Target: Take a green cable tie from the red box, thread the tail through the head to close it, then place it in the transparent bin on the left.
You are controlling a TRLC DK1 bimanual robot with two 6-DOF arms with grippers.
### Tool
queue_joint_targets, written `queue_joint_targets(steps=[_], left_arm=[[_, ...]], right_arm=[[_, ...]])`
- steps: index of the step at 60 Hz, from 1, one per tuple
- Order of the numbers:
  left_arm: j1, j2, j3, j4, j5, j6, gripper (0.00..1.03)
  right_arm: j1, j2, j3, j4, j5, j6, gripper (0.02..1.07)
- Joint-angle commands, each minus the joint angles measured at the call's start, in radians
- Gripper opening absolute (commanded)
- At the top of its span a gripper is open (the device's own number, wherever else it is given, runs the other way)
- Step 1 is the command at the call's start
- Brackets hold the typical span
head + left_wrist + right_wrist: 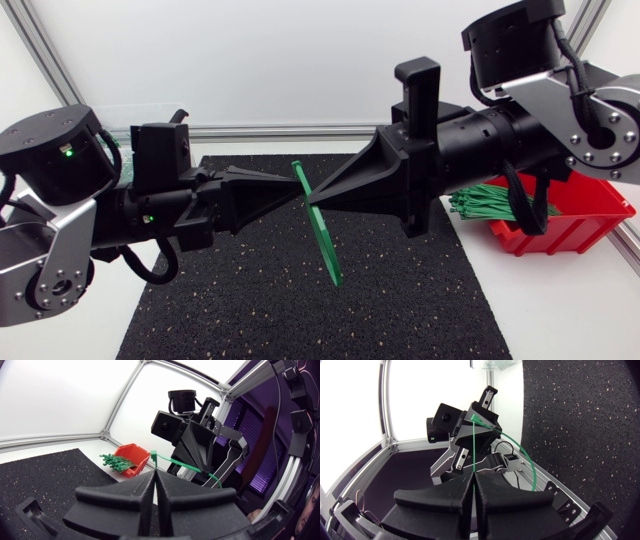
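Above the mat (300,310): two claws meet tip to tip, held off the surface.
Left claw (288,190): fingers pressed together, no gap showing. It pinches the cable tie (322,240) just under its head end.
Right claw (316,197): fingers also pressed together on the same tie, right beside the left claw's tip and facing it.
Cable tie: green, a single strip gripped by both claws. The head end stands just above the left claw's tip. The long tail slants down below the right claw's tip. Its end hangs clear of the mat. In the wrist views it bows in a curve past the opposite claw.
Red box (590,225): behind the right claw, under that arm's wrist, beside the mat.
Spare ties (495,203): green bundle in the box, ends poking over its wall toward the right claw.
Clear bin (120,112): behind the left claw, past its arm, mostly hidden.
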Motion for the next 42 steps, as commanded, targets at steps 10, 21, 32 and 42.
queue_joint_targets(steps=[10, 21, 32, 42], left_arm=[[-0.012, -0.035, -0.029, 0.013, 0.005, -0.025, 0.04], [-0.021, -0.042, -0.039, 0.013, 0.005, -0.024, 0.04], [-0.038, -0.043, -0.051, 0.015, 0.003, -0.005, 0.04], [-0.055, -0.054, -0.057, 0.015, -0.041, 0.033, 0.04]], right_arm=[[-0.002, 0.018, -0.019, 0.011, -0.003, 0.023, 0.08], [-0.003, 0.018, -0.018, 0.013, -0.003, 0.023, 0.08], [-0.006, 0.022, -0.013, 0.016, -0.005, 0.023, 0.08], [-0.009, 0.035, -0.011, 0.01, -0.005, 0.026, 0.08]])
